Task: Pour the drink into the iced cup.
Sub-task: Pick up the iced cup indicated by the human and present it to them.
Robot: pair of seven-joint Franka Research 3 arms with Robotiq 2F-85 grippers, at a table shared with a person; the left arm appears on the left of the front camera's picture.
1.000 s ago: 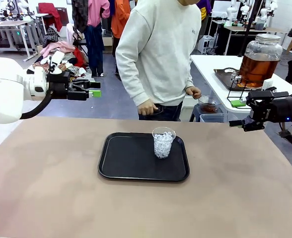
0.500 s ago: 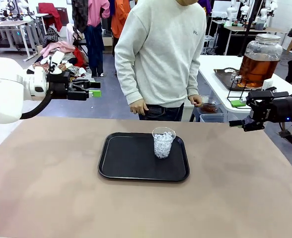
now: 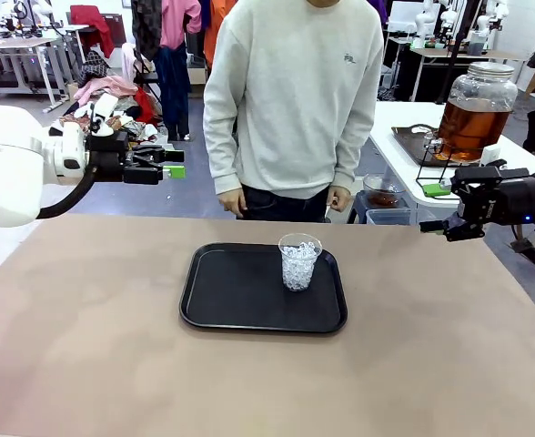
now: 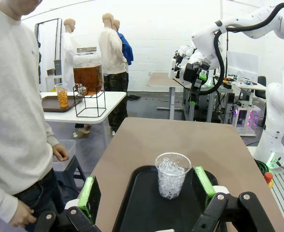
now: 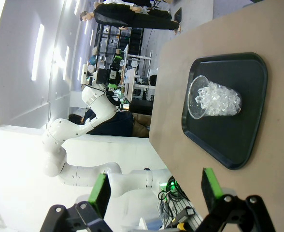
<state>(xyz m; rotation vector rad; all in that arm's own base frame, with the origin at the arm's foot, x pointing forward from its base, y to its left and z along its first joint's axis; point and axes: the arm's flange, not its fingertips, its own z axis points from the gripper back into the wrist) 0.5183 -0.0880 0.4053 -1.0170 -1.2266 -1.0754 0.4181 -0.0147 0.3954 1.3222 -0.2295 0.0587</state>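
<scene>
While the iced cup (image 3: 299, 261) stands on the tray (image 3: 231, 291), left gripper (image 3: 175, 163) and right gripper (image 3: 430, 209) hover wide open and empty either side of it; the drink (image 3: 472, 126) fills a jar (image 3: 491, 71) off its right

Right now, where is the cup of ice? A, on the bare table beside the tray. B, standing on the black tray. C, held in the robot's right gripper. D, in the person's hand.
B: the iced cup stands upright on the black tray, right of its middle, with nothing gripping it.
</scene>
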